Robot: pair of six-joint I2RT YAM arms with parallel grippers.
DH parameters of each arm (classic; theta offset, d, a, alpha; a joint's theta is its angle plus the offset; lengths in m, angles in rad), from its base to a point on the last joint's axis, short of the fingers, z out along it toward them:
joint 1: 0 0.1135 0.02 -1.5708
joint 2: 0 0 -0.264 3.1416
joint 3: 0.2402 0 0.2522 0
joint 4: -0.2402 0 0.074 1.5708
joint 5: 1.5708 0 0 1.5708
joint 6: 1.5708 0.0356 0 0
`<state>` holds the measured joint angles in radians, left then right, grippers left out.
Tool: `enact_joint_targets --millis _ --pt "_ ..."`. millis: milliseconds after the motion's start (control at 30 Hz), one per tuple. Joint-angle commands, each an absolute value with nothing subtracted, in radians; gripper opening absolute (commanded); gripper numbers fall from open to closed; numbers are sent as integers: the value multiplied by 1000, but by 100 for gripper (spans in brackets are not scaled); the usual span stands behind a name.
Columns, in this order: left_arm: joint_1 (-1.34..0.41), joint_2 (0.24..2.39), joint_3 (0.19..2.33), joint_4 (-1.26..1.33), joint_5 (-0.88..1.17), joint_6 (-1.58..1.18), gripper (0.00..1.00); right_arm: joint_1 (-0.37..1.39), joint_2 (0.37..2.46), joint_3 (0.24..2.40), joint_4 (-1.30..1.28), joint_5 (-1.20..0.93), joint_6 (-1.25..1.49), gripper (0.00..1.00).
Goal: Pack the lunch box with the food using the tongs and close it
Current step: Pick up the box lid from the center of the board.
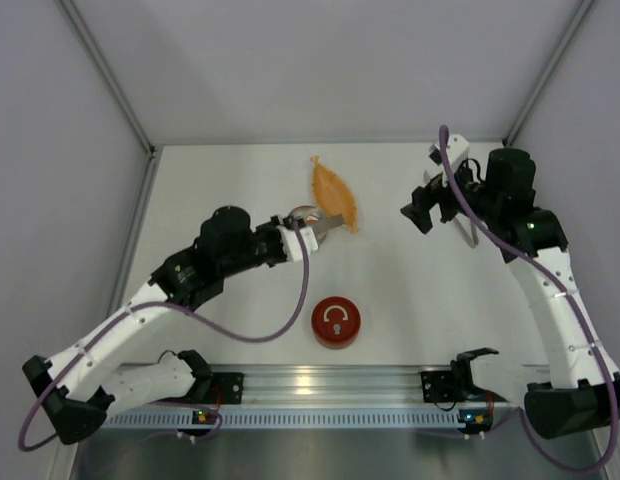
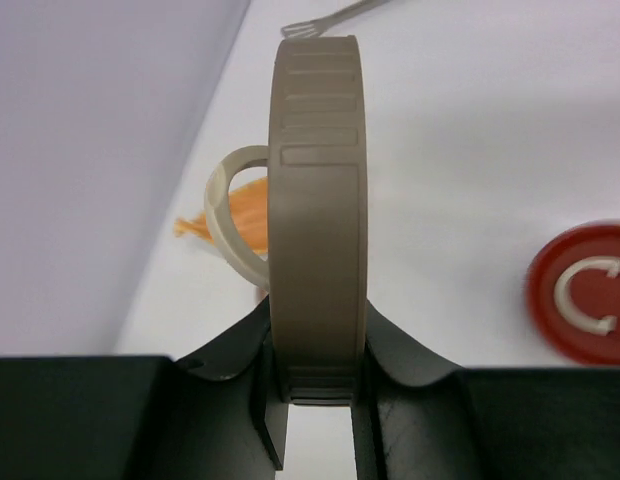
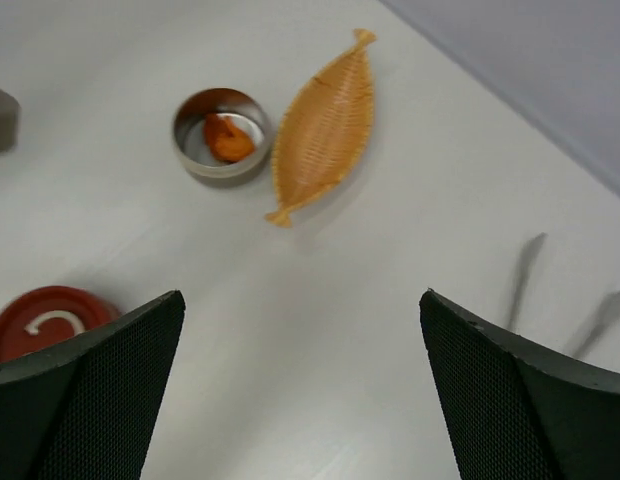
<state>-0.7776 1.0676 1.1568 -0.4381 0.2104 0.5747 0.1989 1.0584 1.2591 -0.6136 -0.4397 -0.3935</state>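
Note:
The lunch box (image 3: 218,168) is a round metal tin, open, with one orange-brown piece of food (image 3: 227,138) inside; it stands next to the orange leaf dish (image 3: 325,130). In the top view the tin (image 1: 302,213) sits just beyond my left gripper (image 1: 312,235). The left gripper (image 2: 318,385) is shut on an upright beige ridged band (image 2: 318,200) with a ring loop (image 2: 230,215) beside it. My right gripper (image 3: 300,300) hangs open and empty above bare table. The tongs (image 3: 525,280) lie blurred to its right, and their toothed tip (image 2: 325,22) shows far off in the left wrist view.
A red round lid (image 1: 336,322) with a white loop handle lies near the front middle of the table. The leaf dish (image 1: 335,195) looks empty. Grey walls close the table on the left, back and right.

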Motion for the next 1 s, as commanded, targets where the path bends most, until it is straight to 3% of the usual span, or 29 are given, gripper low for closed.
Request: enact_joint_targets --millis 0,133,300,733,967 --pt "-878 962 892 -194 -27 1070 0 167 1222 1362 -848 -754 -128 99" --pt "-975 870 573 170 -54 1530 0 178 1367 1373 -839 -1058 55 94" --pt "-1022 862 442 391 26 1816 0 274 1379 1339 -733 -1101 91 94" --pt "-1031 864 388 471 160 2011 0 341 1451 1227 -759 -1223 -21 81" --pt "-1042 836 457 329 120 1909 0 341 1142 1221 -735 -982 -444 71"
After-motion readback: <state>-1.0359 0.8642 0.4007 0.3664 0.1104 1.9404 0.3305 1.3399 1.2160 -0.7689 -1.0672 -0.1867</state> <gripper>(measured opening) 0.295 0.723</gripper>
